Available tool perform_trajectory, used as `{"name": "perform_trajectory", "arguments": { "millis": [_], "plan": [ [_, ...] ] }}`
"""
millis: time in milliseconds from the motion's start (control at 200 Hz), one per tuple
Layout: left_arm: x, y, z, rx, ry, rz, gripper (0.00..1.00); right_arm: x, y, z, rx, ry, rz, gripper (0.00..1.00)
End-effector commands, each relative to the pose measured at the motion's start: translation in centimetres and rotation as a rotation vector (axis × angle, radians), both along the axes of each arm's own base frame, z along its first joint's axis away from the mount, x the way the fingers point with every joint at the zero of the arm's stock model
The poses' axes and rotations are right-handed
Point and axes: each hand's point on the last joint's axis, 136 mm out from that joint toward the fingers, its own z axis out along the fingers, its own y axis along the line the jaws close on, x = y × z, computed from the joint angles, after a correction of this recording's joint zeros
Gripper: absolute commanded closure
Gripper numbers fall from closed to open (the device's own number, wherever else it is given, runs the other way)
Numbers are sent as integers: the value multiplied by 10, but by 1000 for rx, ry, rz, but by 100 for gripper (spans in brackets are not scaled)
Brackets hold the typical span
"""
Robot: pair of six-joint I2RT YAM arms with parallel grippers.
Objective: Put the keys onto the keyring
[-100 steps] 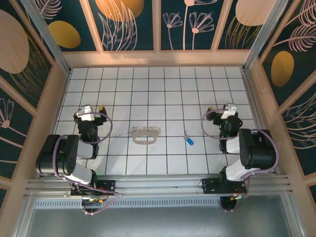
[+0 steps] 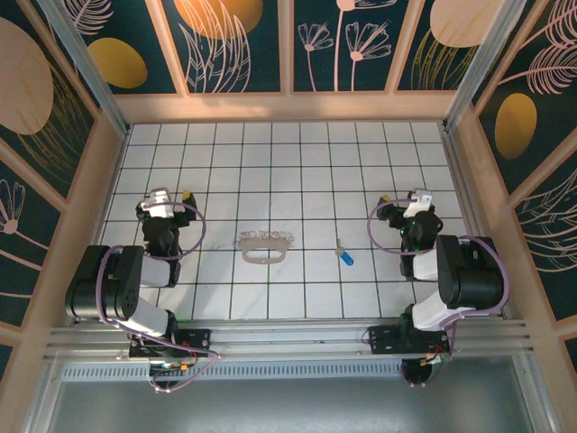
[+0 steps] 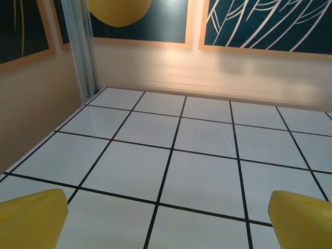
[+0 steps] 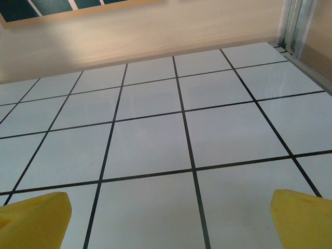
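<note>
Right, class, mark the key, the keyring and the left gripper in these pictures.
key (image 2: 344, 253), top external view, where the shaft meets the blue head.
keyring (image 2: 266, 240), top external view, on its bumpy far side.
left gripper (image 3: 167, 220), left wrist view, midway between its open yellow fingertips.

Bright, even overhead light, faint shadows. Glare sheens the far tiles; fingertips of the left gripper sit softly blurred.

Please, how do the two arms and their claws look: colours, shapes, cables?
The left arm and right arm have bulky black joints and white links. A thin purple cable loops beside each wrist. The left claw and right claw carry a white part and yellow fingertips.
</note>
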Motion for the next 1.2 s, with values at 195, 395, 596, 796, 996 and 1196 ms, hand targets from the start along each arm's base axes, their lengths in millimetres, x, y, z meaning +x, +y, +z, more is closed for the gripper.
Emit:
{"name": "perform_trajectory", "arguments": {
  "millis": [195, 395, 596, 796, 996, 1196],
  "plan": [
    [5, -2, 3, 1, -2, -27, 1, 6, 1, 18, -12, -66, 17, 1],
    [25, 0, 17, -3, 82, -11, 2, 28, 12, 40, -32, 21, 55, 10],
    [29, 3, 50, -47, 51, 11, 2, 31, 13, 76, 132, 9, 15, 1],
    [40, -10, 75, -270, 75, -26, 5, 40, 17, 81, 323, 111, 3, 4],
    [34, -47, 75, -515, 87, -172, 7, 25, 103, 52, 299, 273, 284, 25],
    [13, -99, 67, -576, 169, -342, 7, -32, 194, 27, 231, 385, 520, 34]
  ]
}}
